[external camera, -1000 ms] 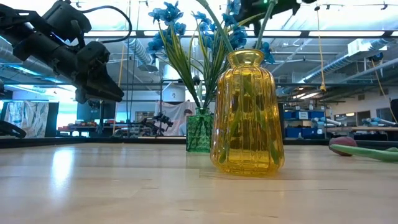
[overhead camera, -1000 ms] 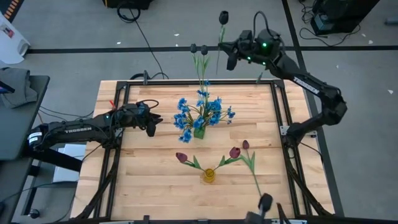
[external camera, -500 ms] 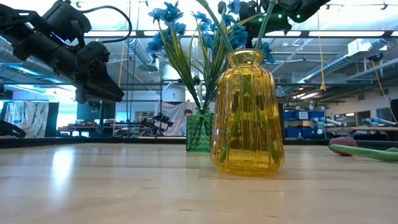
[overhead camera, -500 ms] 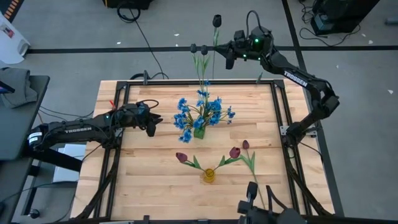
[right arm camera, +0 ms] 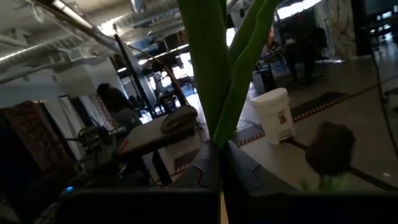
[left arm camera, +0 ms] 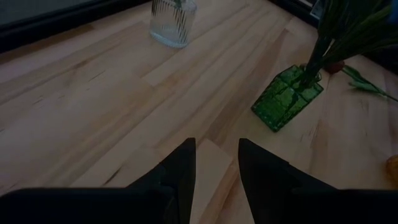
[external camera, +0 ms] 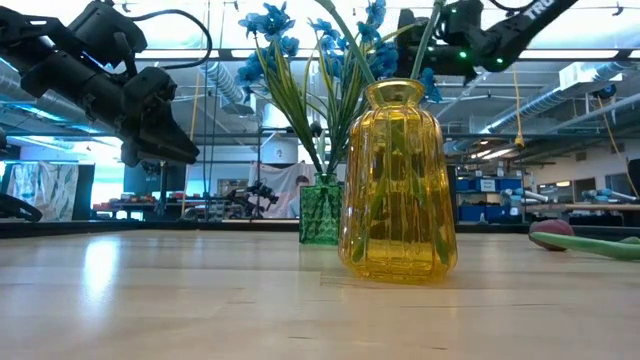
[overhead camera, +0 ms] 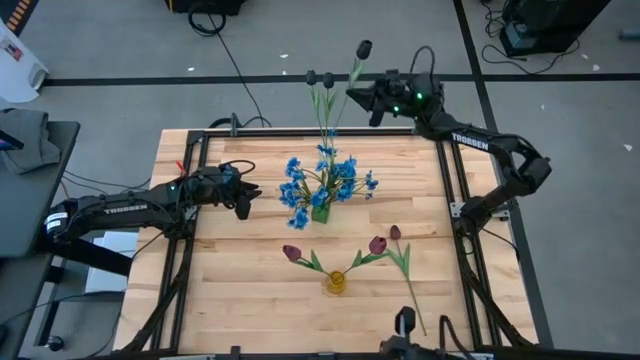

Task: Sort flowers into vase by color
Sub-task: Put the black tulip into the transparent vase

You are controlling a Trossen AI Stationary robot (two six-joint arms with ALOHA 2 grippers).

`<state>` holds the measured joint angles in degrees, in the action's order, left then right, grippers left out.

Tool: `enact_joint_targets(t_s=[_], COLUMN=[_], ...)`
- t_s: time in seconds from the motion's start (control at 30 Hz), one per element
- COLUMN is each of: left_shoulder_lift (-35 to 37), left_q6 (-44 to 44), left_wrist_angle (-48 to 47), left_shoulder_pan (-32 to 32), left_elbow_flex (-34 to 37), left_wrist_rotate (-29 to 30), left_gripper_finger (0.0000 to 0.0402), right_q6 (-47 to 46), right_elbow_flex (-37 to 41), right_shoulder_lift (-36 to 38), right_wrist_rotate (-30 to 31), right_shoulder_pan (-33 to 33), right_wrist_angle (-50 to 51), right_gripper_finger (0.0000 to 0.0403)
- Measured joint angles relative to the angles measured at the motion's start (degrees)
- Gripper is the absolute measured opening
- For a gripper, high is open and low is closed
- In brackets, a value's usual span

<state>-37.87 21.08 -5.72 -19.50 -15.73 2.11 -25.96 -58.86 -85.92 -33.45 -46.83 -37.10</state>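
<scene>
Your right gripper (overhead camera: pixel 352 92), clamped on a dark-headed stem (overhead camera: pixel 356 66), has dropped lower and tilted it since 1 second ago, beyond the far edge by 2 standing stems (overhead camera: pixel 322 95). Left gripper (overhead camera: pixel 243 199) waits left, fingers apart.

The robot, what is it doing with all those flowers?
It is sorting flowers into vases. The right gripper is shut on a dark-headed stem, held high past the table's far edge. The left gripper waits open beside the green vase of blue flowers. Two red tulips sit in the yellow vase; one lies on the table.
</scene>
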Motion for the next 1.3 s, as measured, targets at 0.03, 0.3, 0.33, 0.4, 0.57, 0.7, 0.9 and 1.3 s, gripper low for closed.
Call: enact_joint_targets(t_s=[0.03,0.3,0.33,0.4,0.57,0.7,0.9,1.3], left_shoulder_lift=[0.0,0.0,0.0,0.0,0.0,0.0,0.0,0.0], left_q6=[0.0,0.0,0.0,0.0,0.0,0.0,0.0,0.0], left_wrist_angle=[-0.1,-0.3,-0.3,-0.3,-0.2,-0.2,-0.1,0.0], left_shoulder_pan=[0.0,0.0,0.0,0.0,0.0,0.0,0.0,0.0], left_elbow_flex=[0.0,0.0,0.0,0.0,0.0,0.0,0.0,0.0], left_wrist_rotate=[0.0,0.0,0.0,0.0,0.0,0.0,0.0,1.3], left_gripper_finger=[0.0127,0.0127,0.0127,0.0127,0.0127,0.0127,0.0127,0.0127], right_q6=[0.0,0.0,-0.1,-0.5,-0.2,-1.7,-4.4,-7.8], right_elbow_flex=[1.7,13.1,13.7,15.1,18.2,19.5,19.9,19.8], right_shoulder_lift=[1.0,8.1,8.3,8.4,6.8,4.5,1.1,-4.7], right_wrist_rotate=[0.2,6.7,6.8,7.0,11.2,14.7,17.5,19.3], right_shoulder_pan=[0.0,-0.3,-0.2,0.4,1.8,1.9,1.9,4.2], right_wrist_angle=[-0.9,-8.3,-8.3,-9.0,-13.6,-18.9,-24.8,-29.0], right_gripper_finger=[0.0011,0.0011,0.0011,0.0011,0.0011,0.0011,0.0011,0.0011])
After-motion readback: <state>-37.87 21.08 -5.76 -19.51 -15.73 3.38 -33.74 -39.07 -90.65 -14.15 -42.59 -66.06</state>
